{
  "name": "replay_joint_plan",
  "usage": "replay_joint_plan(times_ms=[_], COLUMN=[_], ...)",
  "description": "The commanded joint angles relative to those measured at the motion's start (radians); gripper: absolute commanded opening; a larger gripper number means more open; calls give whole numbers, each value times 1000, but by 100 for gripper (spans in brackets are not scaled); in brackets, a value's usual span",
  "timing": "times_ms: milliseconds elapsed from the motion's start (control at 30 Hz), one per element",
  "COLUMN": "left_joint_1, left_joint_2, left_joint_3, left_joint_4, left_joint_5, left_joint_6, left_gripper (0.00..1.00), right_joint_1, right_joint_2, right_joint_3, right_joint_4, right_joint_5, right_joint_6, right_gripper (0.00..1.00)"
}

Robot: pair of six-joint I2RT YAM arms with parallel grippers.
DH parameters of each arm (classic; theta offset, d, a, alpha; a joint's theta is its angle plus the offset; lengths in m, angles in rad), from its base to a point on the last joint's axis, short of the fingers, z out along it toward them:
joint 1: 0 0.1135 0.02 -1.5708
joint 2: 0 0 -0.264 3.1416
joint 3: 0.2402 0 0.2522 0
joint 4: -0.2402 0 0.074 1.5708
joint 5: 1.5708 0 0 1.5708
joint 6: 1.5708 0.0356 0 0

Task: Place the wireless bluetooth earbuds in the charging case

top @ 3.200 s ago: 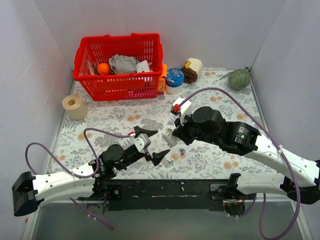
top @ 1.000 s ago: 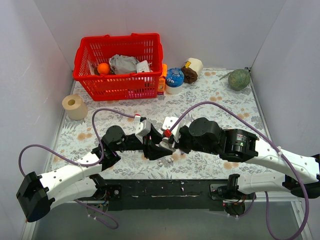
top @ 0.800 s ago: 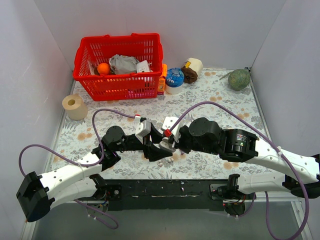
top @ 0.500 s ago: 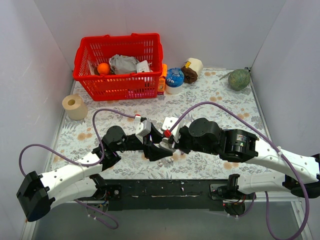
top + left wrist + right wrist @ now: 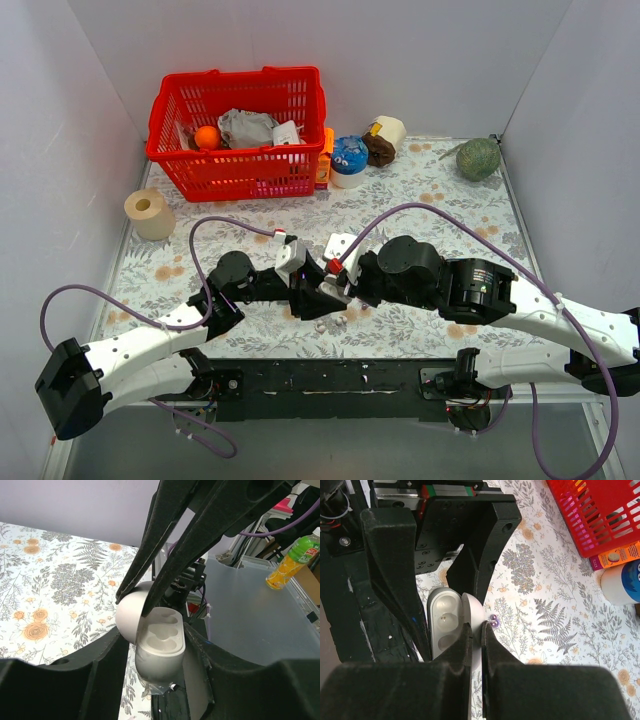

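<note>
Left gripper is hugging the case from both sides, jaws roughly half closed on its base, near the middle of the table's near edge. Right gripper is squeezing almost fully shut on the flipped-open lid. Both sockets are showing. One purple bud is lying on the table just beside the right fingertips. The right fingers are beside the opening, leaving it clear. The red basket is sitting at the far-left corner, a paper roll by the left edge and a green ball at the far-right corner, all well apart.
</note>
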Motion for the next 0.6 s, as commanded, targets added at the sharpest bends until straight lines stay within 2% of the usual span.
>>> replay_joint_plan(times_ms=[0,67,100,200,300,567], left_joint_1=[4,4,4,4,4,4], left_joint_2=[-2,-2,-2,-1,-2,-25], left_joint_3=[-5,-5,-5,-4,-5,-56], left_joint_4=[10,12,15,16,28,99], left_joint_5=[7,12,13,20,10,-20], left_joint_6=[2,2,2,2,-4,-24], left_gripper=[38,35,29,21,1,0], right_joint_1=[8,10,11,10,10,10], right_joint_2=[-16,-18,-18,-19,-21,-29], right_joint_3=[37,35,34,31,25,15], right_joint_4=[58,58,57,58,57,61], right_joint_5=[13,13,12,10,12,41], right_joint_6=[12,13,13,17,20,53], right_gripper=[1,1,1,1,1,3])
